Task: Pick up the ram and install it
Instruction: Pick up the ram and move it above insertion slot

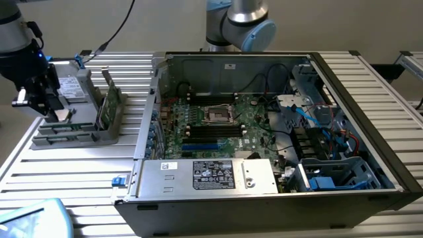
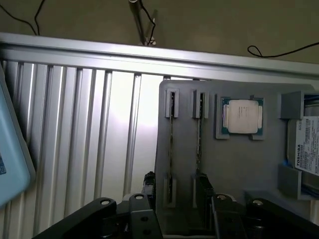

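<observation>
Two ram sticks stand on edge in a grey holder [image 1: 73, 139] on the slatted table, at the exterior view's left. One ram stick [image 1: 110, 105] shows its green face there; in the wrist view the pair appear as thin lines, one stick [image 2: 172, 142] beside the other [image 2: 199, 142]. My gripper [image 1: 45, 105] hangs above the holder's outer end, away from the sticks' tops. In the wrist view the gripper [image 2: 182, 219] is open, its black fingers [image 2: 144, 211] spread on either side of the sticks' near ends, holding nothing. The motherboard's black memory slots [image 1: 213, 131] lie inside the open case.
A square silver processor [image 2: 242, 116] and a grey Toshiba drive [image 2: 304, 149] sit in the same holder. The open computer case [image 1: 370, 124] with cables, drive cages and a power supply [image 1: 211, 174] fills the table's middle. A pale blue object [image 1: 29, 218] lies at the front.
</observation>
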